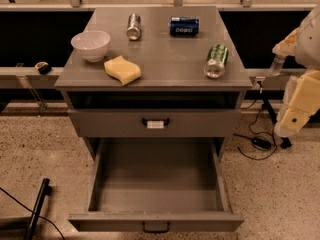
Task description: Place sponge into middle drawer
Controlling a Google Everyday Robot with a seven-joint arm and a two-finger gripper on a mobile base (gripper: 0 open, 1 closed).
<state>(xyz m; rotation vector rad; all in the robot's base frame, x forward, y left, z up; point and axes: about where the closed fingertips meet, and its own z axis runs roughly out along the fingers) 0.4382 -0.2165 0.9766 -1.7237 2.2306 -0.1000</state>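
Observation:
The pale yellow sponge (122, 70) lies on the grey cabinet top (165, 59), near its front left, just right of the white bowl (91, 45). The middle drawer (156, 221) is pulled wide open below, with a dark handle on its front and nothing showing inside. My gripper (278, 59) is at the right edge of the view, beside the cabinet's right side well above the height of its top. It is well away from the sponge and holds nothing that I can see.
A silver can (133, 26), a blue can (184, 26) and a green can (216, 60) lie on their sides on the cabinet top. The shut drawer front (155, 123) above bears a white tag. My arm (300, 99) hangs at the right. Cables (255, 144) lie on the floor.

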